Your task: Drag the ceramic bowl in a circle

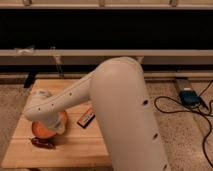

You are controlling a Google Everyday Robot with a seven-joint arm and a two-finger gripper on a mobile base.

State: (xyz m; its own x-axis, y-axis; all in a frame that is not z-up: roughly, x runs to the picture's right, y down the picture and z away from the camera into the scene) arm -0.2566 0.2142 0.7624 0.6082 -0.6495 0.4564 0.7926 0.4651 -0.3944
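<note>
We found a light wooden worktop (80, 147) standing on a speckled grey-beige carpet (185, 137). Behind it ran a pale horizontal rail (125, 54). A wide dark band (100, 30) lay above that, and a second pale rail (60, 4) ran along the top edge. On the carpet to the right we noted black cables (156, 103) beside a small blue-grey box (189, 96). Lighting was dim and warm.

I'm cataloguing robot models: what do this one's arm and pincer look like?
The arm is smooth, glossy off-white: thick, rounded tube-like segments with small dark dots along them, no cables or markings showing. The pincer is hidden under the arm's rounded end, over the ceramic bowl at the left of the table, so its look cannot be told.
</note>
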